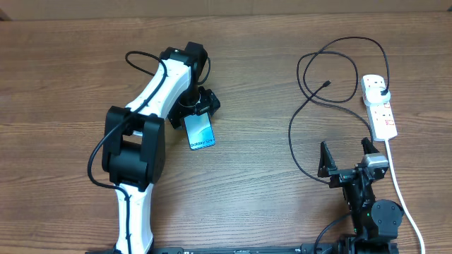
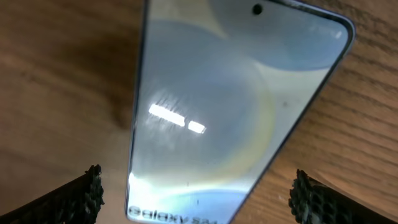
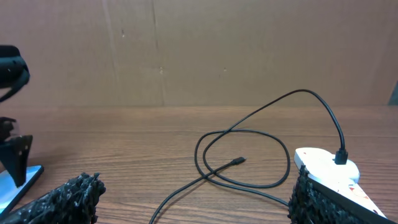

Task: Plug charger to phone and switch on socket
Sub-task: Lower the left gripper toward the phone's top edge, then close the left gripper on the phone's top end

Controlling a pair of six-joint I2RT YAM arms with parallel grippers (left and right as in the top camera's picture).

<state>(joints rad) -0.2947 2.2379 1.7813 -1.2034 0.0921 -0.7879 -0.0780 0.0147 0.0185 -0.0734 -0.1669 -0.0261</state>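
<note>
Your left gripper (image 2: 198,198) hangs over the phone (image 1: 200,132) with its jaws spread as wide as they go. In the left wrist view one fingertip (image 2: 87,193) sits on each side of the phone's long edges, both clear of it, so nothing is held. The phone lies flat, screen up, on the wooden table (image 1: 254,183), left of centre. Its long axis runs away from you with a slight tilt, the dark "Galaxy" lettering (image 2: 166,216) at the near end and the camera hole (image 2: 257,9) at the far end. The screen is a pale blue-teal gradient in a dark rim, with a bright glare streak.

Further right, the charger (image 1: 332,70) sprawls in loose black loops. Its small connector tip (image 1: 327,84) lies free on the wood, well apart from the phone, and its black plug (image 1: 381,90) sits in the far end of the socket (image 1: 381,113). The socket is a white strip with red switches, lying lengthwise away from you, its thick white cord (image 1: 400,185) trailing back from the near end.

Your right gripper (image 1: 346,156) rests near you, fully open and empty, just beside the socket's near end
</note>
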